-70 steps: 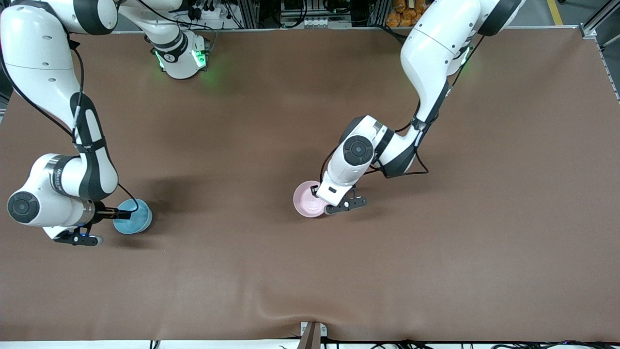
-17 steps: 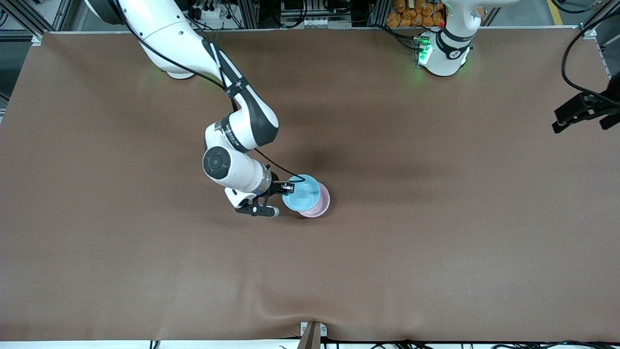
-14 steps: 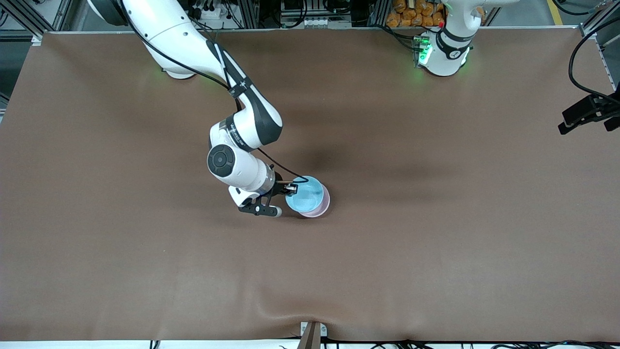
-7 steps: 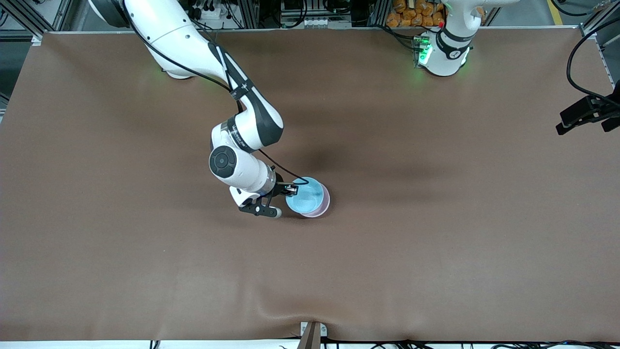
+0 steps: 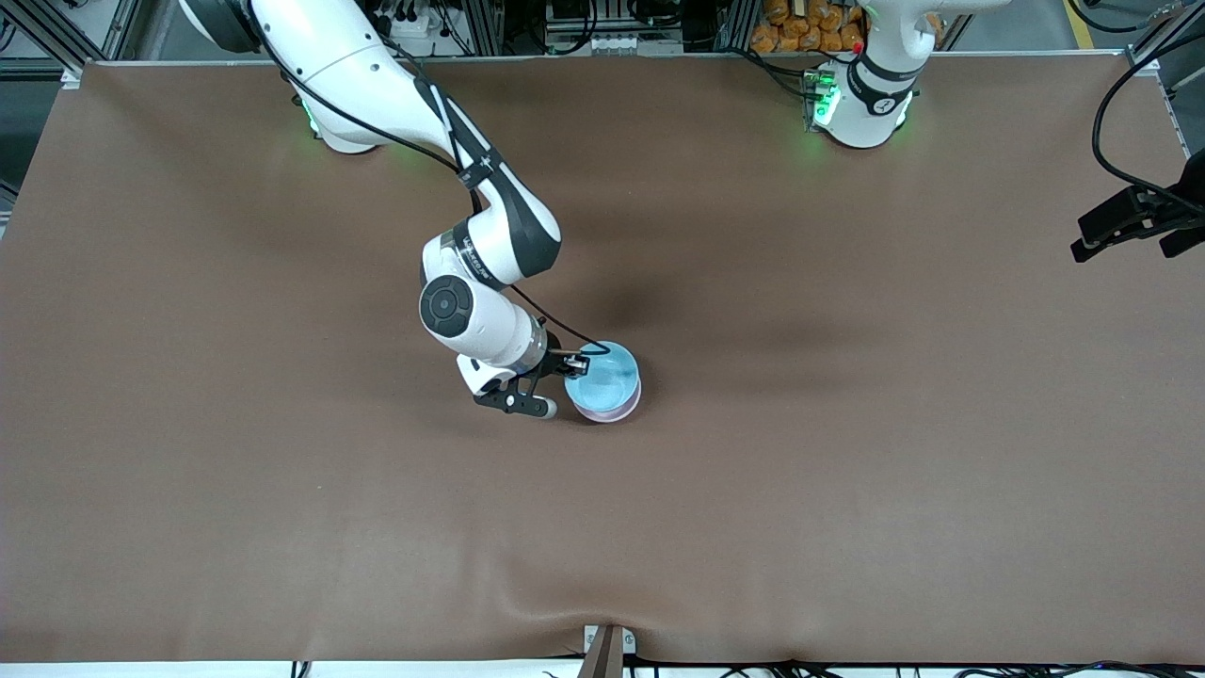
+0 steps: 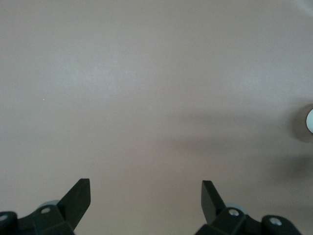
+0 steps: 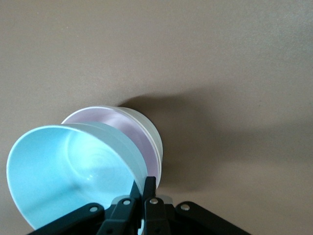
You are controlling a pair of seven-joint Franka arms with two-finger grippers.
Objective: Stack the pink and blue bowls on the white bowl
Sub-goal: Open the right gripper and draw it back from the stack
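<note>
The light blue bowl (image 5: 603,374) is tilted over the pale pink bowl (image 5: 618,411), near the table's middle. My right gripper (image 5: 573,363) is shut on the blue bowl's rim, on the side toward the right arm's end. In the right wrist view the blue bowl (image 7: 63,176) leans over the pink bowl (image 7: 120,128), which sits nested in the white bowl (image 7: 153,133); my right gripper (image 7: 145,182) pinches the blue rim. The white bowl is hidden in the front view. My left gripper (image 5: 1130,222) waits open and empty over the left arm's end of the table, and also shows in the left wrist view (image 6: 145,188).
The brown table (image 5: 847,471) lies bare around the stack. A metal bracket (image 5: 607,645) sits at the table's edge nearest the front camera. A small pale round spot (image 6: 310,120) shows at the edge of the left wrist view.
My right gripper has carried the blue bowl from the right arm's end and, in the last second, slid it farther over the pink bowl. The left arm has drawn back and barely moves.
</note>
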